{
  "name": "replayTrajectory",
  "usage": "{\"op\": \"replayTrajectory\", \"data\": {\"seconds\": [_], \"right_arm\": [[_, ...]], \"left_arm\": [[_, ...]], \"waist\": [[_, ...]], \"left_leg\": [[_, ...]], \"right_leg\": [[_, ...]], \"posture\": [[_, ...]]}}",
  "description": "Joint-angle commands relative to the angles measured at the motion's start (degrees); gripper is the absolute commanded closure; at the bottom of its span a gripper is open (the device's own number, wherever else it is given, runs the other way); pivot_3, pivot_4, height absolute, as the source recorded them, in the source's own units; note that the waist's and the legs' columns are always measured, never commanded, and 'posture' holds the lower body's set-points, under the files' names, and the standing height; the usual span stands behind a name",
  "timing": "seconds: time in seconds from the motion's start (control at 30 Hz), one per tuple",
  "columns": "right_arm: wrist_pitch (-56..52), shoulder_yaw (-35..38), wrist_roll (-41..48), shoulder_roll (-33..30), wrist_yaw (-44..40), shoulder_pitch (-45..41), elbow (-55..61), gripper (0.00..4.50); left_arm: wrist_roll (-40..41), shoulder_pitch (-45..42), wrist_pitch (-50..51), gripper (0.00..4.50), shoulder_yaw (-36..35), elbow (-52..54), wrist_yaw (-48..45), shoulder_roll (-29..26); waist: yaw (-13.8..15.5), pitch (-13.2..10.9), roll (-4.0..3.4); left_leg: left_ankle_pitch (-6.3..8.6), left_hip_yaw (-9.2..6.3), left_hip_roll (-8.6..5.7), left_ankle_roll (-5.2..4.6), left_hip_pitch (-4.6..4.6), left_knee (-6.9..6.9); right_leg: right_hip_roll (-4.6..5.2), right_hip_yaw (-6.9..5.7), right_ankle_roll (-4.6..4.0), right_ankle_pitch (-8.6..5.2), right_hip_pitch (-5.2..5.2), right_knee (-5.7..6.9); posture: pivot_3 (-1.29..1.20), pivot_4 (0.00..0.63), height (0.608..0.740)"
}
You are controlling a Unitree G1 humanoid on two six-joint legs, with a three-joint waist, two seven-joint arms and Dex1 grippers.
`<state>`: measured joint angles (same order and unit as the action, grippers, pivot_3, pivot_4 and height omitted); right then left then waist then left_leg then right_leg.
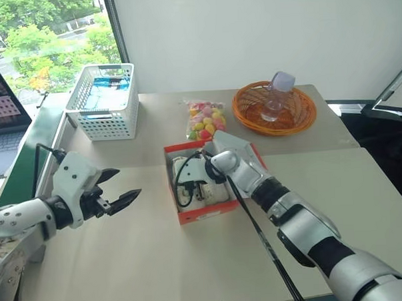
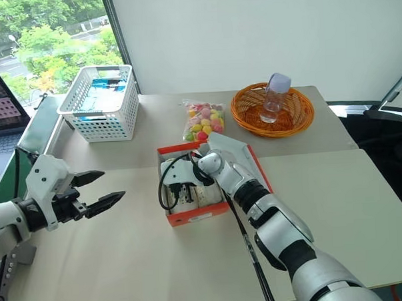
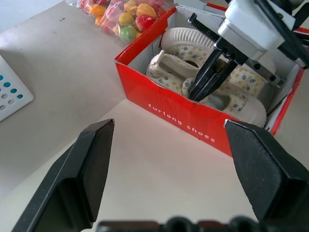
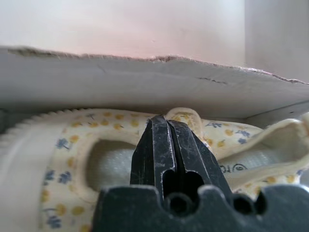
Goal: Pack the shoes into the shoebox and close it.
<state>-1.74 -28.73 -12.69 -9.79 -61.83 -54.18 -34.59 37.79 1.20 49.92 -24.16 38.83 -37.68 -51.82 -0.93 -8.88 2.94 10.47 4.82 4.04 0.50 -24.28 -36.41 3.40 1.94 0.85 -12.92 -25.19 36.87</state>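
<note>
The shoebox (image 1: 202,214) stands open near the middle of the desk (image 1: 126,260); its red-orange wall carries white letters, and its lid (image 1: 237,147) leans back at the 2 o'clock corner. Both shoes (image 3: 227,94) lie inside the box, side by side; they are cream with small blue and yellow flowers. The right gripper (image 3: 205,84) reaches down into the box from the 3 o'clock side; its fingers (image 4: 169,145) are clenched together, with nothing between them, and their tips are just over a strap of one shoe; I cannot tell if they touch it. The left gripper (image 1: 119,194) hovers over the desk at 9 o'clock of the box, well apart from it; its fingers (image 3: 91,164) are spread wide and hold nothing. At 12 o'clock of the box lies a bag of coloured candies (image 1: 206,120); at 10 o'clock stands a white lattice basket (image 1: 105,104); at 1 o'clock an orange woven basket (image 1: 274,108) holds a clear bottle (image 1: 275,94).
</note>
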Motion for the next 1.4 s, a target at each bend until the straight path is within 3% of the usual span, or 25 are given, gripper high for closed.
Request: {"op": "replayTrajectory", "data": {"seconds": [0.03,0.17,0.37,0.53,0.67,0.77,0.87,0.93,1.0,1.23,1.4], "right_arm": [[-16.6,6.3,8.6,-3.0,-6.7,0.3,16.4,4.46],[-34.5,12.4,17.5,-7.3,-9.5,-0.9,31.9,4.46],[-45.7,16.7,21.9,-16.5,-8.1,0.4,42.4,4.46],[-61.8,23.7,28.3,-28.9,-6.4,11.2,57.5,4.46],[-73.3,32.0,34.8,-36.2,-5.5,26.4,69.2,4.46],[-76.6,37.2,36.0,-36.1,-0.9,37.6,72.0,4.46],[-77.9,41.3,37.5,-29.4,4.7,41.9,71.2,4.46],[-74.4,39.3,36.2,-28.2,8.0,44.3,69.4,4.46],[-70.3,36.9,33.2,-25.8,13.2,45.3,64.4,4.46],[-63.6,40.4,34.1,-13.4,22.6,42.8,46.8,4.46],[-56.4,48.1,37.2,-5.0,28.2,40.8,34.3,4.46]], "left_arm": [[-0.8,-1.6,-2.4,0.64,1.3,-0.9,-1.8,-1.4],[-1.0,-2.7,-3.7,0.64,3.8,-2.8,-5.0,-3.0],[-2.9,-8.2,-6.4,0.64,9.5,-7.3,-8.6,-3.8],[-5.4,-16.2,-9.6,0.64,16.5,-13.3,-13.6,-4.1],[-8.1,-21.2,-12.5,0.64,21.1,-18.3,-17.3,-3.4],[-9.7,-24.8,-14.2,0.64,24.2,-21.7,-19.6,-2.5],[-11.0,-27.1,-15.4,0.64,25.7,-24.0,-21.1,-1.9],[-11.5,-28.4,-15.8,0.64,26.4,-25.1,-21.9,-1.7],[-11.8,-29.5,-15.7,0.64,26.9,-25.6,-22.4,-1.5],[-11.4,-28.3,-14.2,0.64,24.4,-23.8,-23.0,-3.8],[-10.9,-26.2,-13.0,0.64,22.0,-22.1,-22.7,-5.6]], "waist": [[0.1,0.0,0.0],[0.1,0.0,-0.02],[0.2,0.0,-0.01],[1.5,0.0,-0.01],[1.5,0.0,0.0],[1.4,0.0,0.0],[0.8,0.0,0.02],[0.3,0.0,-0.02],[0.1,0.0,0.02],[0.0,0.0,-0.01],[0.0,0.0,-0.04]], "left_leg": [[0.0,0.0,0.0,0.0,-0.01,0.0],[0.0,0.01,0.02,0.0,-0.06,0.0],[0.01,0.05,0.02,0.0,-0.02,0.01],[0.02,0.01,-0.04,-0.01,-0.15,0.02],[0.04,-0.01,-0.03,-0.05,-0.16,0.02],[0.04,-0.06,-0.04,-0.05,-0.09,0.0],[0.04,-0.03,-0.04,-0.06,-0.03,-0.14],[0.04,-0.05,-0.04,-0.06,-0.03,-0.25],[0.03,-0.07,-0.06,-0.07,-0.02,-0.35],[0.03,-0.04,-0.07,-0.08,-0.03,-0.47],[0.04,-0.03,-0.07,-0.1,-0.06,-0.45]], "right_leg": [[0.0,0.0,0.0,0.0,-0.02,0.0],[-0.01,0.0,-0.01,0.0,-0.1,0.03],[-0.01,-0.03,-0.05,-0.04,-0.07,-0.02],[0.01,-0.06,0.01,-0.09,-0.09,-0.13],[-0.02,-0.02,0.03,-0.11,-0.1,-0.13],[-0.02,-0.04,0.05,-0.19,0.02,-0.12],[-0.05,0.06,0.14,-0.24,0.07,-0.09],[-0.08,0.13,0.47,-0.41,0.05,-0.02],[-0.07,0.16,0.57,-0.38,0.1,0.04],[-0.08,0.25,0.61,-0.34,0.08,0.12],[-0.09,0.25,0.6,-0.32,0.07,0.11]], "posture": [[0.0,0.15,0.74],[0.0,0.15,0.74],[0.0,0.15,0.74],[0.0,0.15,0.74],[0.0,0.15,0.74],[0.0,0.15,0.74],[0.0,0.15,0.74],[0.0,0.15,0.74],[0.0,0.15,0.74],[0.0,0.15,0.74],[0.0,0.15,0.74]]}}
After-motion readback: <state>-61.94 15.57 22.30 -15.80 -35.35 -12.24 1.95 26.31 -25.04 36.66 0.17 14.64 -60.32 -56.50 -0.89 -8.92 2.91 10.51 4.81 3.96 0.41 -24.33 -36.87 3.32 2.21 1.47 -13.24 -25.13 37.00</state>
